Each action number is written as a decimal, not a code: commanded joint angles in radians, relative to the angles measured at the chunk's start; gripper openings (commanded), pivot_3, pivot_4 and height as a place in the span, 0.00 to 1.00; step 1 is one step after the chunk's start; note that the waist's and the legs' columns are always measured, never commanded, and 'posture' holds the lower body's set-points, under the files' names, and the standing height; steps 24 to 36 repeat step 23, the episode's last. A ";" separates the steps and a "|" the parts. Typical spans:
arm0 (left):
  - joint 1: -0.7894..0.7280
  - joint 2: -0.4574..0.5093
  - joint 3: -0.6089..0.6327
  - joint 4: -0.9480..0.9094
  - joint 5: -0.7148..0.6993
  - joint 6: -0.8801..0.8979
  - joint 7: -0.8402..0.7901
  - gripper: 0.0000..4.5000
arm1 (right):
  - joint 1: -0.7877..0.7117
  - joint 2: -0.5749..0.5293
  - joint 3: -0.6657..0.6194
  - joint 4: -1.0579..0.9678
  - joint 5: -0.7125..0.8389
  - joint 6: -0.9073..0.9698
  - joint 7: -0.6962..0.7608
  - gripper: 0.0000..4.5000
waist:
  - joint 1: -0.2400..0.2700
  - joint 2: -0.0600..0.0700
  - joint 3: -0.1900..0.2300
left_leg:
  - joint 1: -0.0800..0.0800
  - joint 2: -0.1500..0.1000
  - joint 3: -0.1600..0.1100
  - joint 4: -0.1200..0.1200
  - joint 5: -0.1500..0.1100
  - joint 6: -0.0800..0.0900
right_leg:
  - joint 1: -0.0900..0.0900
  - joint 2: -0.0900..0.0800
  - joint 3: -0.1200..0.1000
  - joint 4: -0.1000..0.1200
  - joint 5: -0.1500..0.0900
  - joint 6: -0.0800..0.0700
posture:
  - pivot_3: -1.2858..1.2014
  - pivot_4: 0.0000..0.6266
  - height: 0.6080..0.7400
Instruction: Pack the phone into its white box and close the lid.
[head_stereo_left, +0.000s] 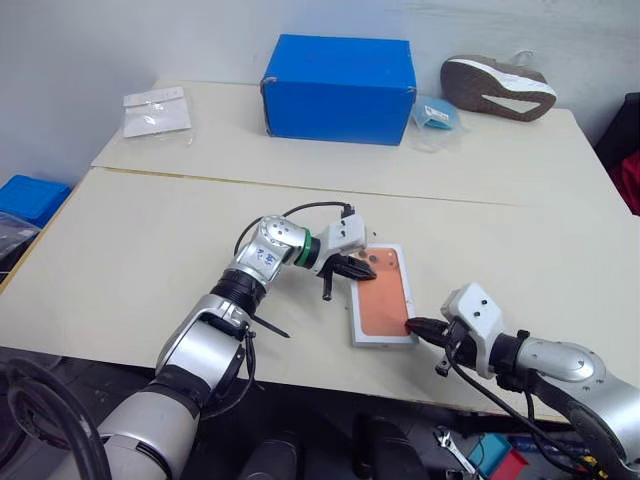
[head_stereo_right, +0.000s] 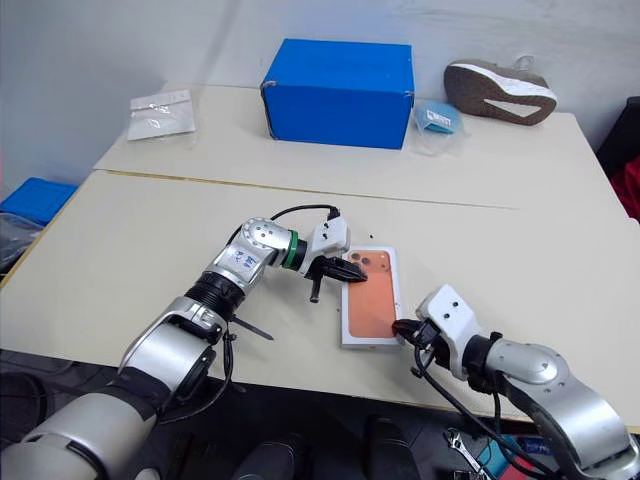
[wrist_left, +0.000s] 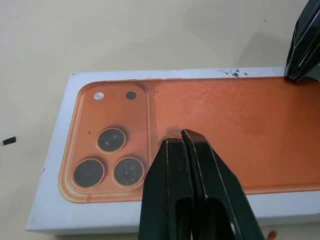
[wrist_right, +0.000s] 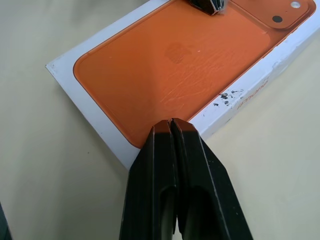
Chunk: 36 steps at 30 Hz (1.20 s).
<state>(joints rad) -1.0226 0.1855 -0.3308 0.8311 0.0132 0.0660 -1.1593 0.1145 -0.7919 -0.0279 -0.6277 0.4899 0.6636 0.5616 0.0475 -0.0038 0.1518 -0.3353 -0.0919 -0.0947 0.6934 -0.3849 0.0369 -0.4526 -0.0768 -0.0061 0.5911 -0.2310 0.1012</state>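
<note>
Closed lid (head_stereo_left: 382, 297) lies between both shut tools.

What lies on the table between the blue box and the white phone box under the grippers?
Bare table: in the left eye view nothing sits between the blue box and the white phone box.

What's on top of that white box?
An orange phone picture covers the box top. The left gripper and right gripper, both shut, rest their tips on it. The closed lid hides whatever is inside.
</note>
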 joint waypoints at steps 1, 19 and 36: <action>0.033 0.083 0.026 -0.064 -0.013 0.061 -0.067 0.04 | 0.043 0.022 -0.082 -0.035 0.014 -0.055 0.023 0.00 | -0.005 0.000 0.000 | 0.000 0.000 0.000 0.000 0.000 0.000 | 0.000 0.000 0.000 0.000 0.000 0.000 | 0.52 0.24 1.00; 0.576 0.729 0.559 -1.011 -0.582 0.768 -0.218 1.00 | 0.041 -0.312 -0.689 0.249 0.369 -0.007 0.643 1.00 | -0.017 0.007 0.005 | 0.001 0.001 -0.004 0.000 -0.003 0.003 | 0.005 0.000 0.002 -0.005 0.000 0.000 | 0.52 0.24 1.00; 0.621 0.703 0.602 -1.054 -0.609 0.751 -0.132 1.00 | -0.001 -0.318 -0.651 0.275 0.332 -0.029 0.659 1.00 | -0.012 0.007 0.005 | 0.001 0.001 -0.004 0.000 -0.004 0.003 | 0.005 -0.001 0.002 -0.006 0.000 0.000 | 0.52 0.24 1.00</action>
